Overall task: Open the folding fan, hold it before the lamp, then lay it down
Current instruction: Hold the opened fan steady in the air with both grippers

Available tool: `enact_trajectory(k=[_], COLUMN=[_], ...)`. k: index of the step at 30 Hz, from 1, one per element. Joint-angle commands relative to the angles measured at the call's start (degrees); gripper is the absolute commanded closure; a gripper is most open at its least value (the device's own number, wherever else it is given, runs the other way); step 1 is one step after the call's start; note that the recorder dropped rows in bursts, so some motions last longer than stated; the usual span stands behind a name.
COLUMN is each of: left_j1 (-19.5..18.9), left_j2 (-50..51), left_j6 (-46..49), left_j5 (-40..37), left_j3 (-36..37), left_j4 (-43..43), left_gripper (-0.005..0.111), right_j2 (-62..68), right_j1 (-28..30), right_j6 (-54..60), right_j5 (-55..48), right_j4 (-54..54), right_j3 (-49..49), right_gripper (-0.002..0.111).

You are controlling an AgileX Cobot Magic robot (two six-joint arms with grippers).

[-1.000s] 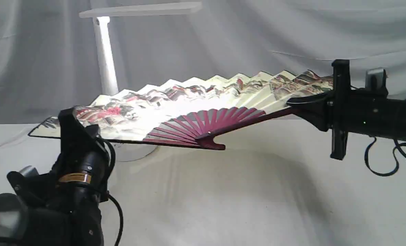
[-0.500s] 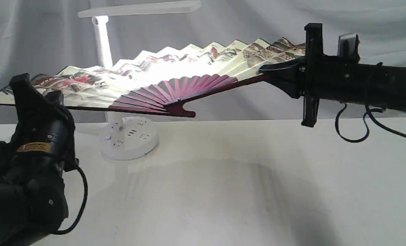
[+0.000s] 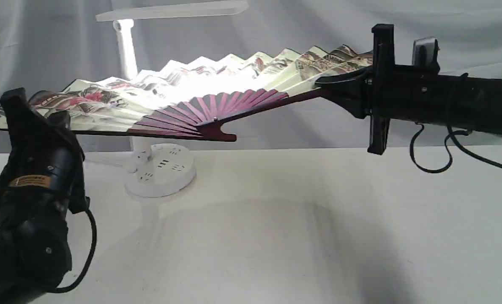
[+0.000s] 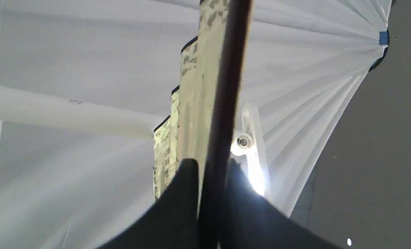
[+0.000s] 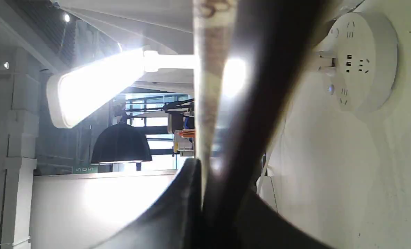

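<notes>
Clenched left gripper (image 4: 210, 166) and right gripper (image 3: 329, 86) on guards of folding fan (image 3: 179, 88); judged best held taut, level before lamp (image 3: 126, 50).

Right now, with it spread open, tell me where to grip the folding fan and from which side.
Grip the folding fan by a maroon outer guard, not the paper. It lies spread nearly flat, and the wood, likely the stiff part, runs along its two straight edges. Come in from an end, edge-on, fingers above and below, as the left gripper and right gripper do.
</notes>
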State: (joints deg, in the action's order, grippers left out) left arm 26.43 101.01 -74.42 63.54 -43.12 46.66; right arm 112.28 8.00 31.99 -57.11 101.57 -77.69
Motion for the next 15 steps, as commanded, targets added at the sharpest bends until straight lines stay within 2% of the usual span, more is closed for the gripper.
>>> enact_trajectory(k=[1,15], left_j1=[-0.8,-0.8], left_j2=[-1.8,-4.3], left_j6=[-3.2,-3.1], left_j5=[5.6,5.5], left_j3=[1.2,2.2], left_j4=[5.3,4.0], left_gripper=[0.106,0.106], right_j2=[-0.2,-3.3], right_j1=[0.6,0.6], right_j6=[2.0,2.5], right_j5=[1.7,0.0], right_j4=[-1.6,-1.6], right_j3=[0.2,0.2], right_gripper=[0.108,0.108])
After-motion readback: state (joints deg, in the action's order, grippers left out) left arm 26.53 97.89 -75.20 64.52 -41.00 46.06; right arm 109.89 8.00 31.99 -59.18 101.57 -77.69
